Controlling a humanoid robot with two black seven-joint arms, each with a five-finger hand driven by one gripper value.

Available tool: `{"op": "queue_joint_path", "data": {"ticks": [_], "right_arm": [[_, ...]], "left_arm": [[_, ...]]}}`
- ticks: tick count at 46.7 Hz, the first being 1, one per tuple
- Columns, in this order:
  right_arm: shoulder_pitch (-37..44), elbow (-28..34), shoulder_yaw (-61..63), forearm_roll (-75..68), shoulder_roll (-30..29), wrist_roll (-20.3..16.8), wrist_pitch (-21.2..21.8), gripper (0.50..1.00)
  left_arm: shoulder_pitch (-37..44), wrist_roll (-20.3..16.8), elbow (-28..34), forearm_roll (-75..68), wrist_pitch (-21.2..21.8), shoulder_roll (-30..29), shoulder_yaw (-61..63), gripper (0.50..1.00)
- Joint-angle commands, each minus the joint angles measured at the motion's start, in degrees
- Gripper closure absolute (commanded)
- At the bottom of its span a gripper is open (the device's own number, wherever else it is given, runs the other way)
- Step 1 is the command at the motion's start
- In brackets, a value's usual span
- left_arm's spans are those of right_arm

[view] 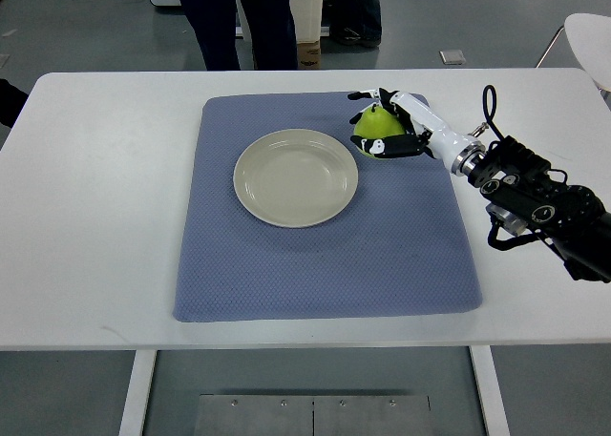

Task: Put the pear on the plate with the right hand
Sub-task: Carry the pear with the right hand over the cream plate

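A green pear (375, 124) is held above the blue mat (315, 255) just right of the plate's upper rim. My right hand (387, 123), white with black fingertips, comes in from the right edge and its fingers curl around the pear from both sides. The cream round plate (296, 177) lies on the mat's upper middle with nothing on it. The pear is still outside the plate, close to its rim. My left arm does not show.
The mat lies on a white table (95, 217). A person's dark-trousered legs (234, 21) stand behind the far table edge. A white chair (587, 35) is at the upper right.
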State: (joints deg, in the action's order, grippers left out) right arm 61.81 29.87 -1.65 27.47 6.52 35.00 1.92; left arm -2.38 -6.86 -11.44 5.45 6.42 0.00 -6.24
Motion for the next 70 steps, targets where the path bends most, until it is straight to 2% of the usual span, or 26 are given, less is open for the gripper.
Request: {"op": "queue_joint_path", "data": {"ticks": [1, 16, 39, 49, 61, 70], "right_arm": [[1.20, 0.01, -0.02, -0.05, -1.15, 0.00, 0.02, 1.000], [2.96, 0.45, 0.16, -0.22, -6.52, 0.00, 0.19, 1.000], [1.29, 0.80, 0.42, -2.07, -6.52, 0.00, 2.39, 1.000], [-0.20, 1.94, 0.86, -5.49, -6.52, 0.00, 4.94, 1.000], [-2.05, 2.21, 1.04, -7.17, -6.52, 0.00, 4.85, 1.000], [-2.75, 4.67, 1.13, -7.17, -6.52, 0.00, 3.89, 1.000]], "left_arm": [[0.01, 0.01, 0.01, -0.09, 0.00, 0.00, 0.08, 0.500], [0.01, 0.01, 0.01, 0.00, 0.00, 0.00, 0.08, 0.500], [0.01, 0.01, 0.01, 0.00, 0.00, 0.00, 0.00, 0.500], [0.01, 0.01, 0.01, 0.00, 0.00, 0.00, 0.08, 0.500], [0.01, 0.01, 0.01, 0.00, 0.00, 0.00, 0.00, 0.500], [0.01, 0.01, 0.01, 0.00, 0.00, 0.00, 0.00, 0.500]]}}
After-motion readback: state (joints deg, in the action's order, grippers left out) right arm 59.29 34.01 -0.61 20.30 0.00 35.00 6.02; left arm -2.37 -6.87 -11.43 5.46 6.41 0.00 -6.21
